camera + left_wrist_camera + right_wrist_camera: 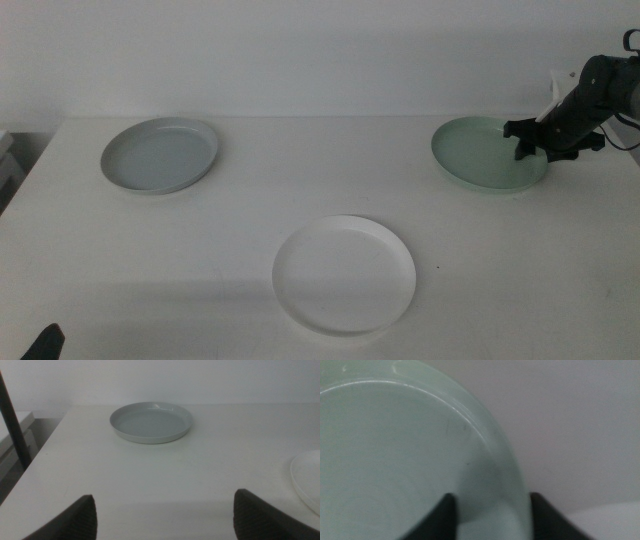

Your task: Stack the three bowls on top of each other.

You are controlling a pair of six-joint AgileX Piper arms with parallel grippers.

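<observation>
The pale mint green bowl (485,155) rests on the table at the far right. My right gripper (535,148) is at its right rim. In the right wrist view the jaws sit on either side of the rim (495,505), one inside the bowl (395,460) and one outside, closed in on it. The grey-blue bowl (160,155) sits at the far left and also shows in the left wrist view (151,421). The white bowl (344,273) lies near the front centre; its edge shows in the left wrist view (307,482). My left gripper (165,515) waits open and empty at the front left corner.
The white table (300,190) runs to a white wall behind. A dark upright pole (12,425) stands off the table's left edge. The right arm's cable and white bracket (560,85) rise above the green bowl.
</observation>
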